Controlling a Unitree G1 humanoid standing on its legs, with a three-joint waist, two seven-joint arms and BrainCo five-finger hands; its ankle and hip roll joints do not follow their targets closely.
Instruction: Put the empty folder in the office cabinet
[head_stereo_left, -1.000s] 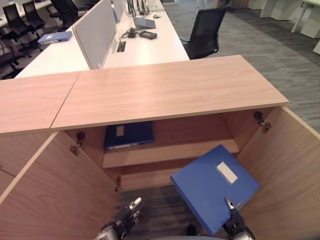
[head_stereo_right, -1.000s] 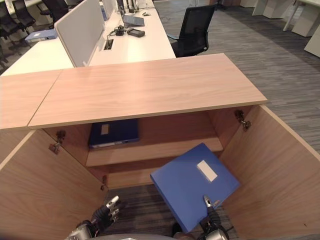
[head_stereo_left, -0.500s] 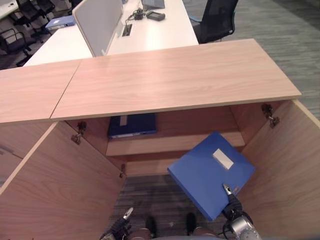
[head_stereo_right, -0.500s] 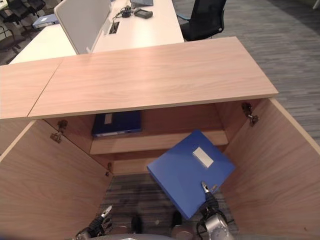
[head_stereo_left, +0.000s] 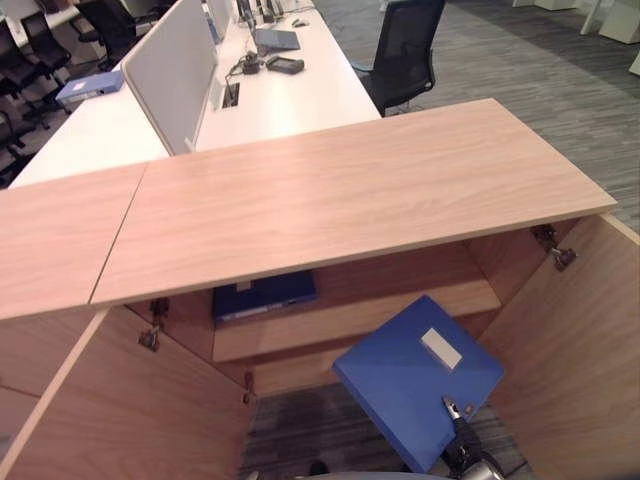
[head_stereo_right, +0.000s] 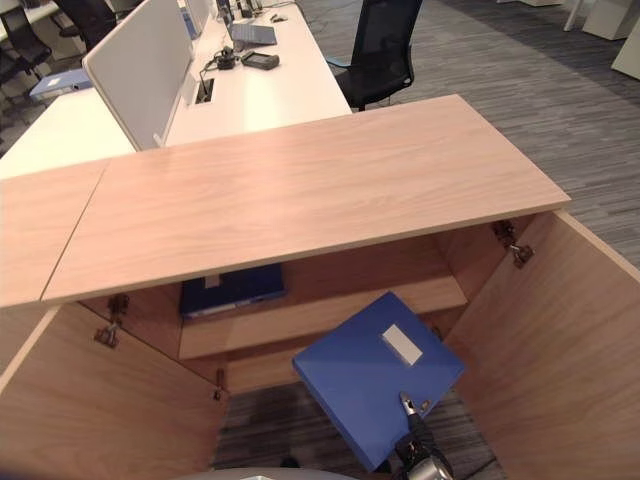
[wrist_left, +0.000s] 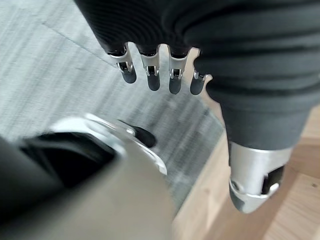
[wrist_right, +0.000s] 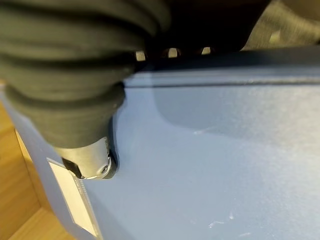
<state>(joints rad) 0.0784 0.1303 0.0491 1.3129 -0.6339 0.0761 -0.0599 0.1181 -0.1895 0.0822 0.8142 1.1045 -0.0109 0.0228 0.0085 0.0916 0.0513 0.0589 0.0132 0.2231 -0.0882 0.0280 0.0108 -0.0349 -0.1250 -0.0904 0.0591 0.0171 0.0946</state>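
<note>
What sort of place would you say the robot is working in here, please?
Most likely an open-plan office: long white desks with a divider screen, a black mesh office chair, and a low wooden cabinet holding a dark blue folder.

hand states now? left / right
Left hand: open, fingers relaxed, holding nothing, hanging over the floor.
Right hand: shut on the blue folder, thumb on top, fingers under its edge.

Bright even light; wrist views blurred close-up.

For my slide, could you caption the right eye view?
Right hand holds the blue folder before the open cabinet.
</note>
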